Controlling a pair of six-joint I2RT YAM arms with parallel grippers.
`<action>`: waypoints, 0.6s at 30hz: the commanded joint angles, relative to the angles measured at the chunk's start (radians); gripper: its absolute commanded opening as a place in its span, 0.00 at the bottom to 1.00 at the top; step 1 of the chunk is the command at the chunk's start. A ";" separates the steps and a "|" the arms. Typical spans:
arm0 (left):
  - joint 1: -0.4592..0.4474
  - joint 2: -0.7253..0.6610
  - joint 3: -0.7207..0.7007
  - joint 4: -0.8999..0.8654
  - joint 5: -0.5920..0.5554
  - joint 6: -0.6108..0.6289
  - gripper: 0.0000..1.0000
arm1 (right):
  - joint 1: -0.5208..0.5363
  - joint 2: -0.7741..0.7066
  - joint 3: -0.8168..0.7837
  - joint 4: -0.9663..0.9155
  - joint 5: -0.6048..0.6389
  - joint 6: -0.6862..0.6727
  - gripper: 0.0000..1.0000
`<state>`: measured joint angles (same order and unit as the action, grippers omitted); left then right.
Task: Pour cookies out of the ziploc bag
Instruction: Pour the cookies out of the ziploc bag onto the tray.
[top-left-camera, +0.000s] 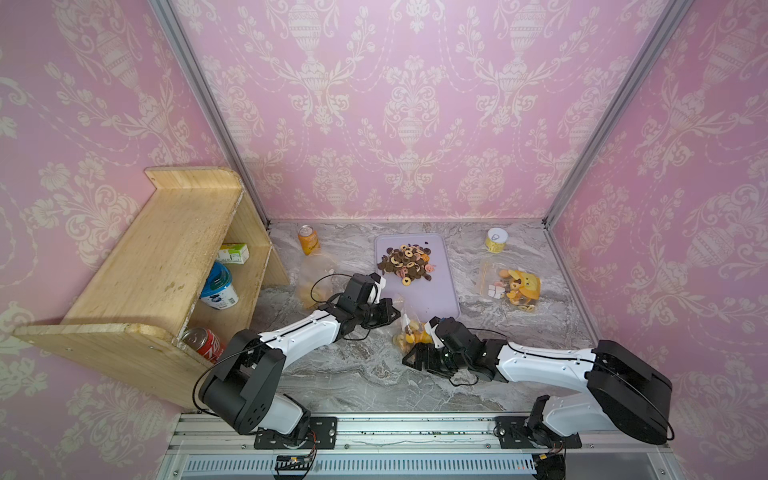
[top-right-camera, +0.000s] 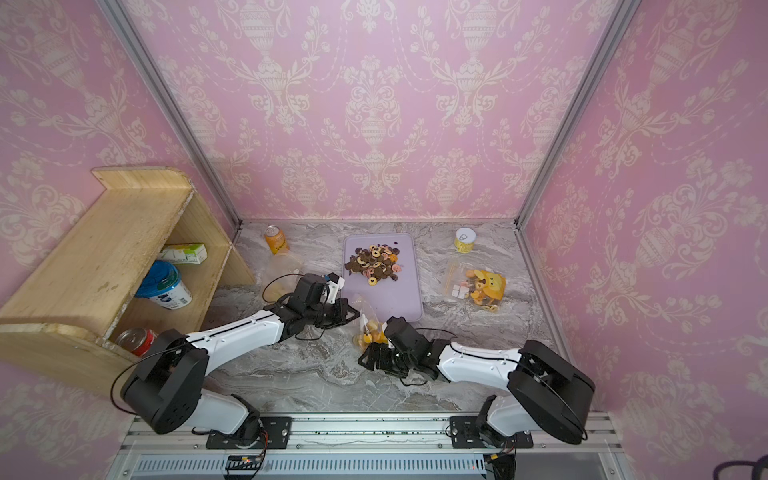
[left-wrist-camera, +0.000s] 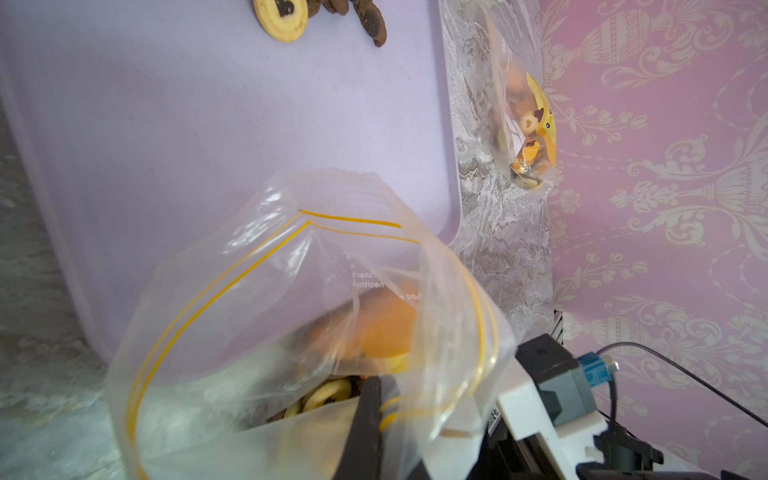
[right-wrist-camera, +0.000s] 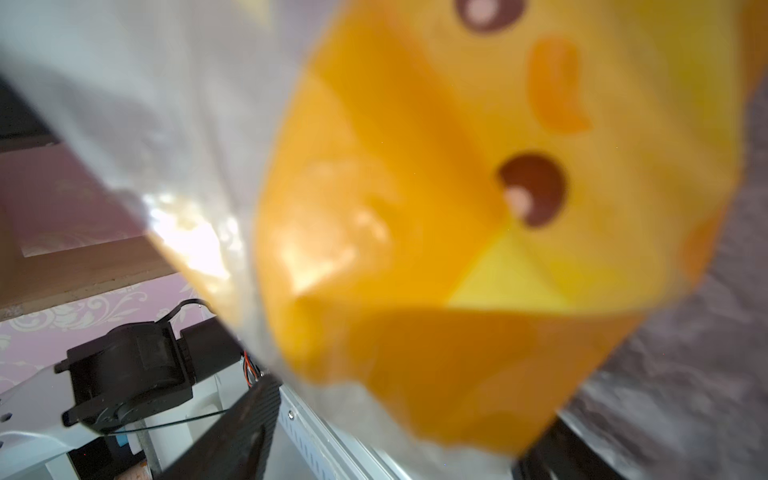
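At the near corner of the lavender tray (top-left-camera: 432, 301), I am holding the ziploc bag (top-left-camera: 409, 328) between both arms. My left gripper (top-left-camera: 392, 312) is clamping tight on the film by the zip rim. My right gripper (top-left-camera: 415, 353) is standing wide astride the bag's bottom end, and I cannot tell whether its pads are touching. Many cookies (top-left-camera: 409, 259) are lying heaped on the tray; others are sitting inside the bag beside a yellow cartoon face (right-wrist-camera: 519, 166). Judgement: the tipping step is pending. The next move is calling for a firm pinch on the bottom, then raising it with the open mouth aimed over the tray
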<state>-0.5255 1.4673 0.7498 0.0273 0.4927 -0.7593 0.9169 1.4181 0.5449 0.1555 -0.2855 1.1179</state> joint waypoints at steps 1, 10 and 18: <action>0.008 -0.013 -0.011 0.019 0.024 -0.020 0.00 | 0.007 0.035 -0.006 0.161 0.055 0.080 0.81; 0.038 -0.052 -0.012 0.015 0.046 -0.042 0.00 | -0.042 0.060 0.187 0.105 -0.008 0.081 0.77; 0.092 -0.061 -0.063 0.018 0.073 -0.069 0.00 | -0.083 -0.012 0.212 -0.099 0.025 -0.012 0.69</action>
<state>-0.4458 1.4208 0.6975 0.0589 0.5377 -0.8112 0.8322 1.4586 0.7433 0.1928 -0.2958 1.1683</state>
